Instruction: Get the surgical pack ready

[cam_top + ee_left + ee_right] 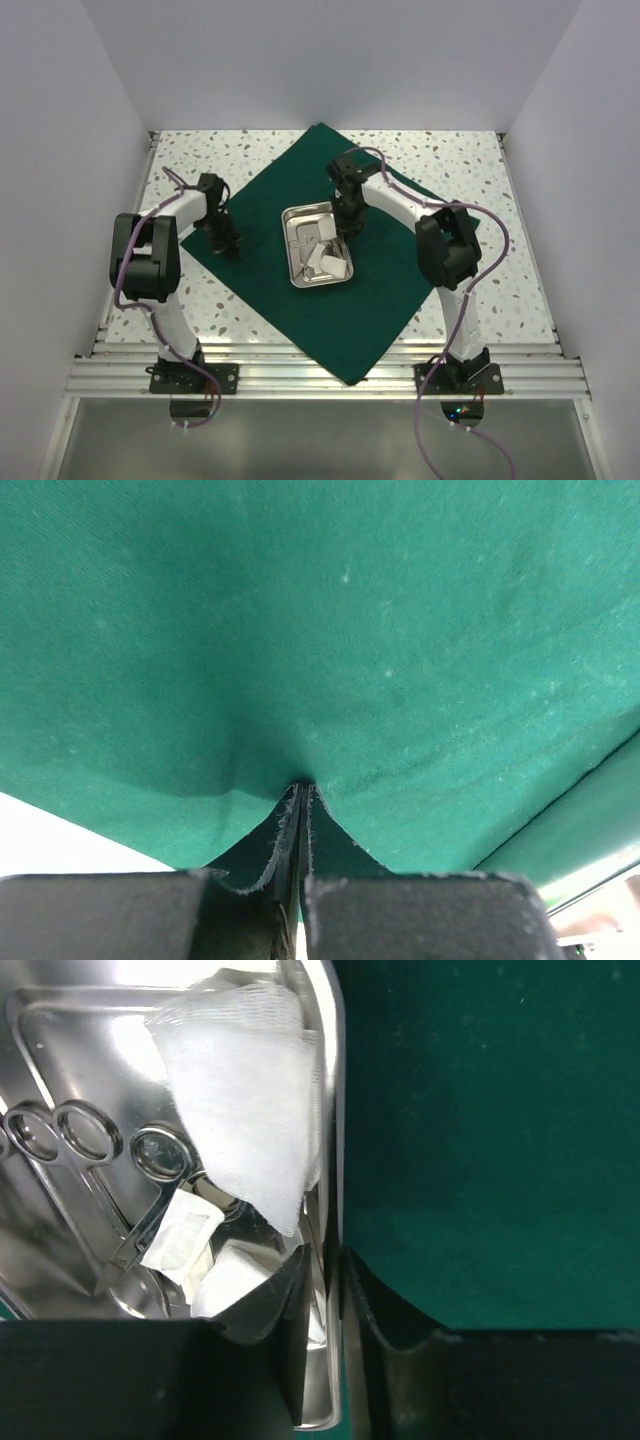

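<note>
- Left gripper [298,875] is pressed together on a small raised fold of the green cloth [300,310], at the sheet's left part.
- Right gripper [335,1290] straddles the right rim of the steel tray [287,245]. One finger is inside the tray and the other is outside on the cloth, pinching that rim.
- Green cloth lies spread as a diamond on the speckled table [480,200], with its near corner over the front rails.
- Tray sits near the cloth's middle and holds white gauze pads [245,1090] and ring-handled scissors [90,1135].
</note>
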### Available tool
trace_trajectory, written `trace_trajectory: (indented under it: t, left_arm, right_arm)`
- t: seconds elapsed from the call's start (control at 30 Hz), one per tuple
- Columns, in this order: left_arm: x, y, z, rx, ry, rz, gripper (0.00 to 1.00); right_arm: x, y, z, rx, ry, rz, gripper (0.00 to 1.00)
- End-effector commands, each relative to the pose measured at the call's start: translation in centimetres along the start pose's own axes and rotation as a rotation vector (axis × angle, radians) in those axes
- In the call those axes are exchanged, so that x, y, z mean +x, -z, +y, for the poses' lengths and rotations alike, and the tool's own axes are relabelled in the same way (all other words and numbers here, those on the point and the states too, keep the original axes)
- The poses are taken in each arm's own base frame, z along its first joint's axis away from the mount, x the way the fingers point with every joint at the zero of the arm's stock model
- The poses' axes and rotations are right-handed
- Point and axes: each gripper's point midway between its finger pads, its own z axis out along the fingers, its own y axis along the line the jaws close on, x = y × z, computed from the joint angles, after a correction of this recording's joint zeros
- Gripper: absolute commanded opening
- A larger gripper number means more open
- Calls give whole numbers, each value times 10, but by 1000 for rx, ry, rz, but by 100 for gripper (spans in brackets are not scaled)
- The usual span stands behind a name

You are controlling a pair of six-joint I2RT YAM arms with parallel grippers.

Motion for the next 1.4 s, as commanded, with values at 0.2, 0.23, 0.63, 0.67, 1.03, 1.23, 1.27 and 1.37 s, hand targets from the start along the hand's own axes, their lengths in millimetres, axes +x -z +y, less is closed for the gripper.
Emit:
trace_trajectory:
  t: [0.2, 0.23, 0.63, 0.67, 1.03, 1.23, 1.27, 1.37]
  left_arm:
    - [-22, 19, -8, 62, -54, -109, 3]
    - [-22, 20, -8, 63, -53, -108, 4]
    - [-12, 34, -20, 146, -73, -123, 3]
    - [-10, 37, -21, 152, -78, -127, 3]
    - [12, 43, -36, 203, -108, -105, 4]
    - [13, 40, -56, 211, -136, -101, 3]
    - [13, 40, -59, 211, -145, -102, 3]
    - [8, 35, -64, 206, -146, -97, 3]
  right_arm:
    - [26, 9, 24, -74, -381, 125, 0]
    - [26, 14, 25, -73, -412, 109, 0]
    - [43, 15, -4, 100, -1020, 44, 0]
    - [45, 14, -3, 105, -1059, 57, 0]
    - [37, 3, 9, 38, -1457, -14, 10]
    - [44, 27, 18, 24, -1271, -18, 56]
    - [43, 35, 19, 13, -1226, -24, 74]
    - [40, 63, 18, -28, -1010, -55, 84]
